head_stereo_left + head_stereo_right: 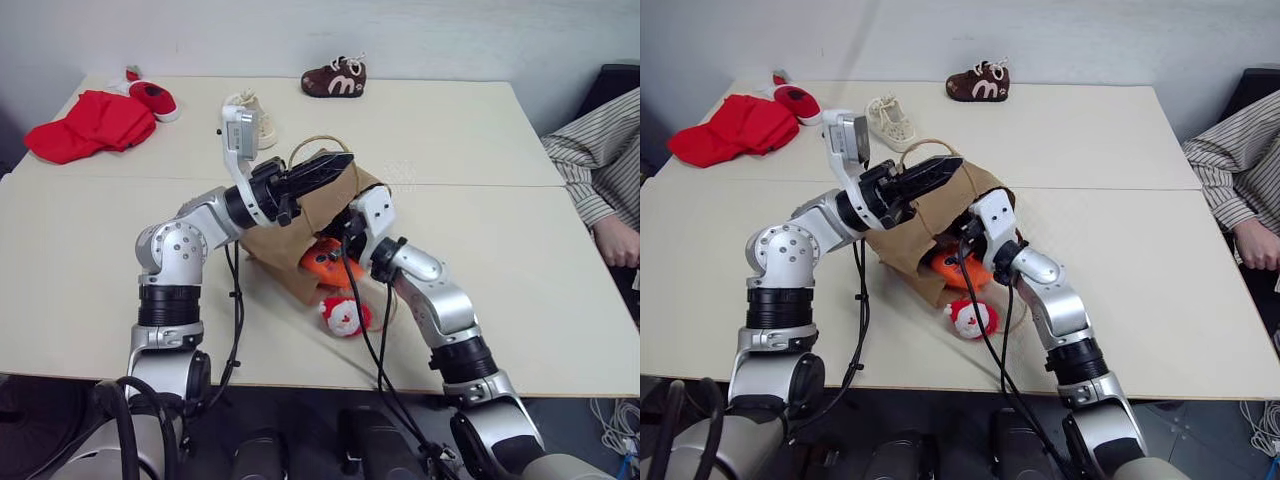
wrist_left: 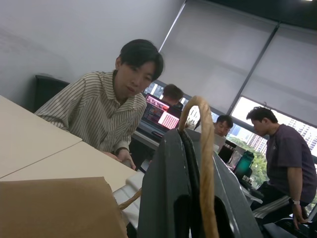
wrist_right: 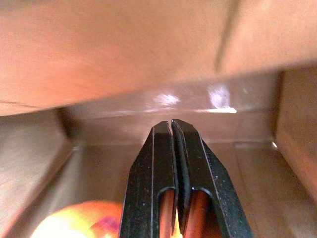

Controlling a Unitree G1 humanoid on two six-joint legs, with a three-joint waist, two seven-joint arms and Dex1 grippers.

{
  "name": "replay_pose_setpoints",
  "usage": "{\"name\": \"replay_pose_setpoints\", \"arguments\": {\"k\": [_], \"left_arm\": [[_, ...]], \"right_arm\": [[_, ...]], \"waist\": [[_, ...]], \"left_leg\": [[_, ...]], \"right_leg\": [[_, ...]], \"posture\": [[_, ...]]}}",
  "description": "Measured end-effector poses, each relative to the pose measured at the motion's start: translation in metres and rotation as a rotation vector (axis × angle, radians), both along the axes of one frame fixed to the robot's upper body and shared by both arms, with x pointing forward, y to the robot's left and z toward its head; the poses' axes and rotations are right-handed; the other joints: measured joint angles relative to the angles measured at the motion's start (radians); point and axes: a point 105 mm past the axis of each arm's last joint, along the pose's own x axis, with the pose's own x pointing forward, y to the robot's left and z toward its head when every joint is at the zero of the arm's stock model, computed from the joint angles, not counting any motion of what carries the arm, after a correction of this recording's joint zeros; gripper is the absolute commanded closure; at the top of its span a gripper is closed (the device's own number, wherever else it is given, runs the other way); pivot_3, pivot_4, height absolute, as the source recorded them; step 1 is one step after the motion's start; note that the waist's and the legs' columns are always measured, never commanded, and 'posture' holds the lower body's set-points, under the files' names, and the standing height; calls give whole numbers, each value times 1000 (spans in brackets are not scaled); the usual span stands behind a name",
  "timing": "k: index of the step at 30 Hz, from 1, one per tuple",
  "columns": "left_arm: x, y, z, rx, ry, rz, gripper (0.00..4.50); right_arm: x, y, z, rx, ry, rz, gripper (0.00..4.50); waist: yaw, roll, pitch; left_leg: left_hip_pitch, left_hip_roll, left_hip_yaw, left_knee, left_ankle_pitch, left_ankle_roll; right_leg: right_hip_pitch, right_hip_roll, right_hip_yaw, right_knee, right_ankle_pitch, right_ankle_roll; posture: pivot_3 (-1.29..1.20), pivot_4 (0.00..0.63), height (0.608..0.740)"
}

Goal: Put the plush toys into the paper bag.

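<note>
Orange toy (image 3: 79, 220) beside shut right claw (image 3: 172, 124) inside bag (image 3: 124, 54).

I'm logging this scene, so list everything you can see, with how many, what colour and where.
paper bag: one, brown, lying mid-table, mouth toward the robot, handle beside the left end effector
orange plush toy: one, at the bag's mouth
red plush toy: one, red and white, on the table before the bag
red cloth: one, far left
red shoe: one, beside the cloth
cream shoe: one, behind the bag
brown shoe: one, far edge
table: pale
person: striped sleeve, right edge
left end effector: shut, beside the handle
right end effector: shut, inside the bag
</note>
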Motion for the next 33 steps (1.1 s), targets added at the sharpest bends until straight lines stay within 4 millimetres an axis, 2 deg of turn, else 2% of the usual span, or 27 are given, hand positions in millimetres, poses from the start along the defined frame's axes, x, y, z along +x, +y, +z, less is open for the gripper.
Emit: {"name": "replay_pose_setpoints", "arguments": {"k": [2, 7, 11, 15, 17, 19, 22, 26, 29, 33], "left_arm": [[1, 0, 0, 0, -2, 11, 4500], [4, 2, -1, 1, -13, 41, 4500], [5, 3, -2, 0, -15, 60, 4500], [6, 6, -6, 4, -5, 77, 4500], [7, 7, -6, 5, -6, 80, 4500], [7, 7, -6, 5, -7, 80, 4500], [7, 6, -7, 7, -8, 80, 4500], [7, 6, -7, 9, -8, 78, 4500], [7, 7, -8, 13, -9, 78, 4500], [7, 6, -8, 18, -11, 78, 4500]], "right_arm": [[-9, -3, 2, -5, 23, 68, 4430], [-29, -34, 5, -22, 61, 165, 2886], [-58, -60, 4, -3, 128, 258, 1466], [-80, -87, 6, -61, 186, 274, 41], [-93, -87, -1, -113, 239, 295, 41], [-100, -78, -16, -146, 293, 300, 41], [-99, -62, -38, -189, 331, 273, 41], [-93, -47, -50, -239, 348, 249, 41], [-91, -34, -59, -255, 369, 265, 660], [-85, -28, -63, -267, 374, 252, 2059]], "waist": [[1, 0, 0], [9, 0, 0], [12, 0, 0], [13, 0, 0], [10, 0, 0], [7, 0, 0], [10, 0, 0], [13, 0, 0], [13, 0, 0], [13, 0, 0]], "left_leg": [[0, 0, 0, 0, 0, 0], [0, 0, 0, 0, 0, 0], [0, -1, -1, 0, 0, 0], [0, -1, -1, 0, 0, 0], [0, 0, -1, -1, 0, 0], [0, 0, -1, -1, 0, 0], [0, -1, -1, -1, 0, 0], [0, -1, -1, 0, 0, 0], [0, -1, -2, 0, 0, 0], [0, -1, -2, 0, 0, 0]], "right_leg": [[0, 0, 0, 0, 0, 0], [0, 0, 0, -1, 0, 0], [0, 0, -1, -1, 0, 0], [1, 0, -1, -2, 0, 0], [1, 1, -1, -2, 0, 0], [1, 1, 0, -1, 0, 0], [1, 0, 0, -1, 0, 0], [1, 0, 0, -2, 0, 0], [1, 0, -1, -2, 0, 0], [1, 0, -1, -2, 0, 0]], "posture": [[0, 150, 740], [0, 150, 740], [0, 150, 740], [0, 150, 740], [0, 150, 740], [0, 150, 740], [0, 150, 740], [0, 150, 740], [0, 150, 740], [0, 150, 740]]}}
